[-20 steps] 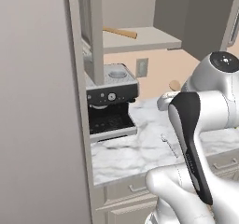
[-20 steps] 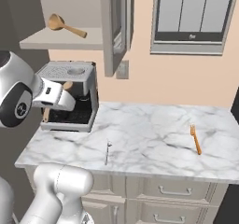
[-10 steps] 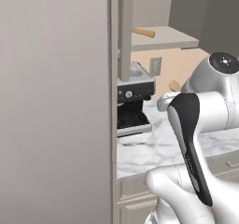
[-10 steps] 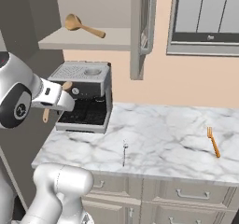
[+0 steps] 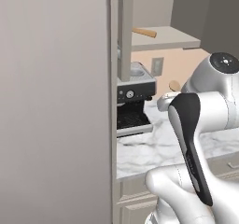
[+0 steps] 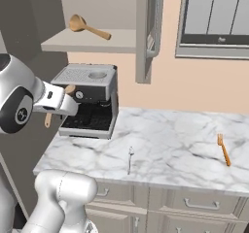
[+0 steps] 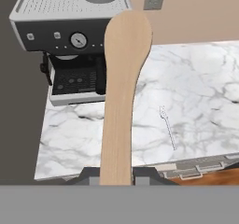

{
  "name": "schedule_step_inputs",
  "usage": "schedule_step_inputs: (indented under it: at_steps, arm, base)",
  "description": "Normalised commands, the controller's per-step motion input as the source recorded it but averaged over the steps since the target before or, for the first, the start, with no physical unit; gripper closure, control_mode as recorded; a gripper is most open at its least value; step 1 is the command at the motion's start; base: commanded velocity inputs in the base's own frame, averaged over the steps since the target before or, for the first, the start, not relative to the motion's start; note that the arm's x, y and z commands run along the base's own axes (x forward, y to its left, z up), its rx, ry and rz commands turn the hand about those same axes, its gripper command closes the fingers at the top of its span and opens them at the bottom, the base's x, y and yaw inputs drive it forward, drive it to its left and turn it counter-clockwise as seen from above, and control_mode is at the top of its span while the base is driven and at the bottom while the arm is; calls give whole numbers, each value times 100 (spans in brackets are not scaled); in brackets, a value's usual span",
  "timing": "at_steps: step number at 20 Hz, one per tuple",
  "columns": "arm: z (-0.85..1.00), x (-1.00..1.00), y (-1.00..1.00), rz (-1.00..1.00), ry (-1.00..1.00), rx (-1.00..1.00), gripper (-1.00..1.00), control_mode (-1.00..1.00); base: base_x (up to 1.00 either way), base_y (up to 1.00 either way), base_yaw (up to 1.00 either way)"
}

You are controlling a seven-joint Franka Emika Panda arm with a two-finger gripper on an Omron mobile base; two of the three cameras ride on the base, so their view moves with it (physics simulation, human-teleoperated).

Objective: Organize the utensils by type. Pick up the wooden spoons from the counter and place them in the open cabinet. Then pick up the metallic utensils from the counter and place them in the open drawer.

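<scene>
Moved: view has slid sideways along the worktop; things lie as before.
End effector: clamped on the small spoon, held above the worktop's edge, in front of the coffee machine.
Silver utensil: near the worktop's front edge.
Fork: far right, well apart.
Large spoon: on the cabinet shelf.
</scene>
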Motion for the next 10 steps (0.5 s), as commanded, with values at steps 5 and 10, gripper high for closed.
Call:
schedule_step_inputs:
  at_steps: [5,10]
  arm:
    - [0,0,0,0,0,0,100,100]
    - [0,0,0,0,0,0,100,100]
  base:
    - [0,6,7]
    - [0,0,3]
